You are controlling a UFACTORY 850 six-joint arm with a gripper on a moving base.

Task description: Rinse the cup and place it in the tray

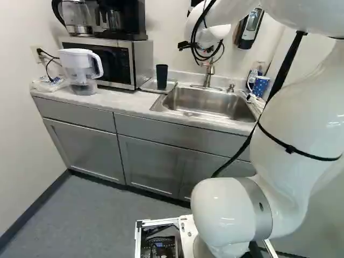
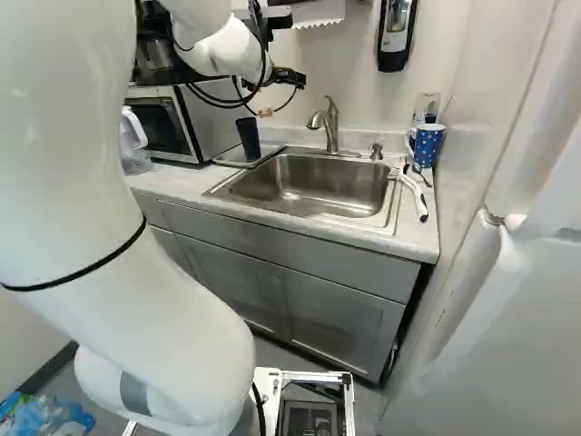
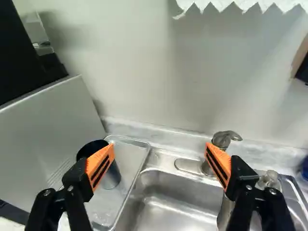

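Your white arm (image 1: 301,107) reaches out over the counter (image 1: 123,102), carrying your gripper (image 2: 282,96) above the back of it. Below and ahead of your fingers, the grey cabinets aside, you have the steel sink (image 3: 159,195); its basin shows in the gap between them. The microwave (image 3: 53,120) stands beyond and outside one finger, with the black coffee maker (image 1: 121,19) on top of it. The clear-and-white pitcher (image 1: 80,67) is farther out on that same side, well apart from your fingers.

Your tray (image 3: 127,166) lies on the counter between microwave and sink, lower than your fingers, and much of it shows between them. The faucet (image 2: 329,123) rises behind the sink; in the wrist view it shows beside the pad of the other finger, the one away from the microwave.

Your two fingers are spread wide, orange pads (image 3: 100,166) facing each other, and they grasp nothing. The dark cup (image 3: 111,175) stands in the tray, beyond the microwave-side finger, which hides part of it. Past the other finger, well apart at the sink's far end, you have the blue patterned cup (image 2: 428,145). The white-handled brush (image 2: 413,191) lies near it, beside the basin. Smallest is the soap pump (image 3: 270,179), behind the sink and just past that finger.
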